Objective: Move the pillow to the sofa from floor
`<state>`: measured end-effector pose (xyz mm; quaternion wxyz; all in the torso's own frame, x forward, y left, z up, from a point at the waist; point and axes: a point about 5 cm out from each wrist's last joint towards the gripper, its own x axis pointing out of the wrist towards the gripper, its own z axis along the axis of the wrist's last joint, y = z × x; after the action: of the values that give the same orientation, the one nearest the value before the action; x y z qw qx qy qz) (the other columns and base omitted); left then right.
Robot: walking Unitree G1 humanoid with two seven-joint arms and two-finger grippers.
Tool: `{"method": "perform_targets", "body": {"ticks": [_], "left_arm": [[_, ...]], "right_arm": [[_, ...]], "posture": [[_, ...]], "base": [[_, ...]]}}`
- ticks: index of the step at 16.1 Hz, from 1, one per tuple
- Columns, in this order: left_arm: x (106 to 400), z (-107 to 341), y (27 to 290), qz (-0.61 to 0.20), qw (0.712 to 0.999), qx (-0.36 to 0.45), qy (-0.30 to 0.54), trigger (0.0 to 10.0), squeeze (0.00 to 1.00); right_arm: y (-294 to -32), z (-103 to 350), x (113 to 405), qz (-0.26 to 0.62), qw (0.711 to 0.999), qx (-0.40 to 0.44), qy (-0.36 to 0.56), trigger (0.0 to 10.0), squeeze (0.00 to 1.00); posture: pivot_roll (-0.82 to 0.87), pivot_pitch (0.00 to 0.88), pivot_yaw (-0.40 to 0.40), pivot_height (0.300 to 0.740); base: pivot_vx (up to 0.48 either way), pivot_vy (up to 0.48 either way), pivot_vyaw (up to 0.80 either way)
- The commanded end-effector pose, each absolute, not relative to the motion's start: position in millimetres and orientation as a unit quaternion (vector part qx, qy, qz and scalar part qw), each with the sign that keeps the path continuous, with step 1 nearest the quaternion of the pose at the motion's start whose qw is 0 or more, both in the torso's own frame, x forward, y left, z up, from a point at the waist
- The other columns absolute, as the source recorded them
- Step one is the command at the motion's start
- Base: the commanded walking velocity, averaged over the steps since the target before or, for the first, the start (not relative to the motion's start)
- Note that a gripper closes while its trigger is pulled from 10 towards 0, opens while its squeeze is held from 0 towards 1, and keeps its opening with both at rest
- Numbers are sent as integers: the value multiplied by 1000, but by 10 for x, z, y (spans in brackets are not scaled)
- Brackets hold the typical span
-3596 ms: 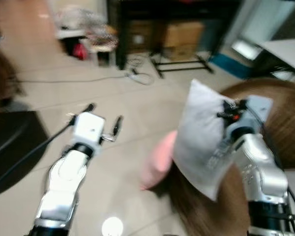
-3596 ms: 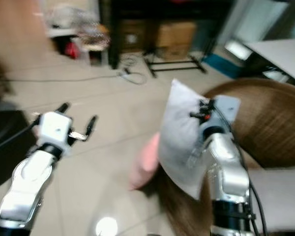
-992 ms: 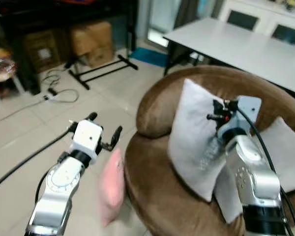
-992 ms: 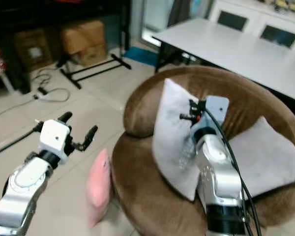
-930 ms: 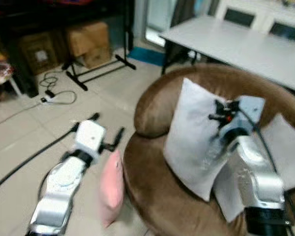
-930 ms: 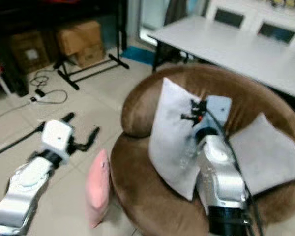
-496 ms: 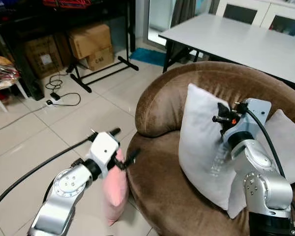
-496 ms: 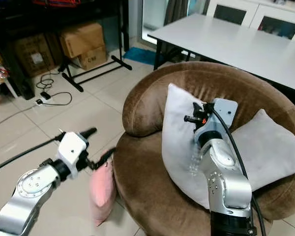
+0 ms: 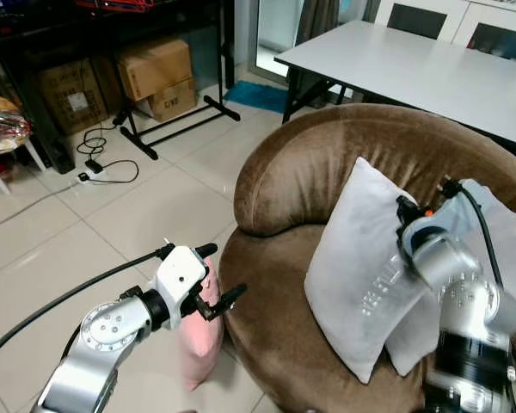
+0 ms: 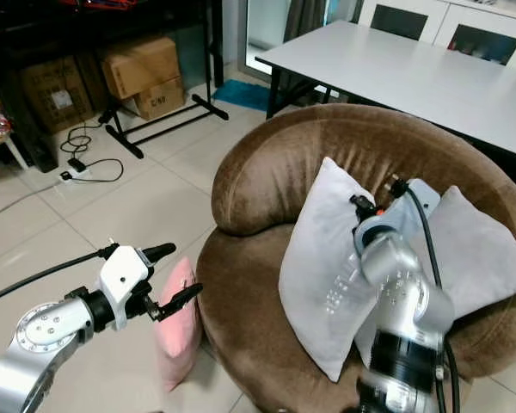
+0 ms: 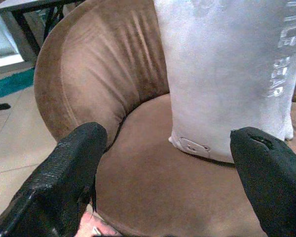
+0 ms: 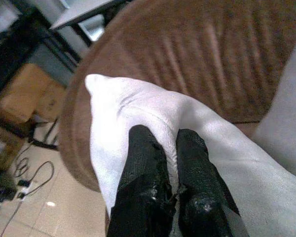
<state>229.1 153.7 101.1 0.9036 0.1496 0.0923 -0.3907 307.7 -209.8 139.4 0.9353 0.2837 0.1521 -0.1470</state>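
I'm seeing a pink cushion standing on edge on the tiled floor. Cardboard boxes are sitting under dark shelving, a cable is trailing near them, and a white table is standing further back.

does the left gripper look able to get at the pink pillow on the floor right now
Probably yes. The open left gripper hangs right beside the pink pillow, which leans against the round brown sofa, with nothing between them.
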Motion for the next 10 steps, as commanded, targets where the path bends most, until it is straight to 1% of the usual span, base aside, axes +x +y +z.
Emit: {"method": "perform_targets", "body": {"ticks": [1,2,4,5,6,9,10], "left_arm": [[2274,1017,1536,-398,900,149,95,10000,0],[2274,1013,1533,-398,900,150,96,10000,0],[2294,1019,1514,-400,899,153,94,10000,0],[2302,1023,1511,-401,898,154,93,10000,0],[2304,1025,1511,-401,898,154,93,10000,0],[2297,1027,1525,-400,899,154,93,10000,0],[2288,1023,1530,-400,899,152,93,10000,0]], "right_arm": [[-2199,1408,3130,-178,931,284,145,10000,0],[-2223,1388,3157,-184,931,281,145,10000,0],[-2321,1349,3331,-185,937,261,137,10000,0],[-2401,1346,3374,-202,940,236,139,10000,47],[-2447,1354,3394,-212,940,228,138,10000,1000],[-2602,1391,3422,-248,944,173,133,10000,1000],[-2629,1387,3435,-247,945,173,127,10000,1000]], "posture": [[-26,0,-65,740],[-26,0,-65,740],[-23,0,-64,740],[-21,0,-70,740],[-21,0,-70,740],[-13,0,-81,740],[-12,0,-82,740]], "base": [[0,0,0],[0,0,0],[0,0,0],[0,0,0],[0,0,0],[0,0,0],[0,0,0]]}}
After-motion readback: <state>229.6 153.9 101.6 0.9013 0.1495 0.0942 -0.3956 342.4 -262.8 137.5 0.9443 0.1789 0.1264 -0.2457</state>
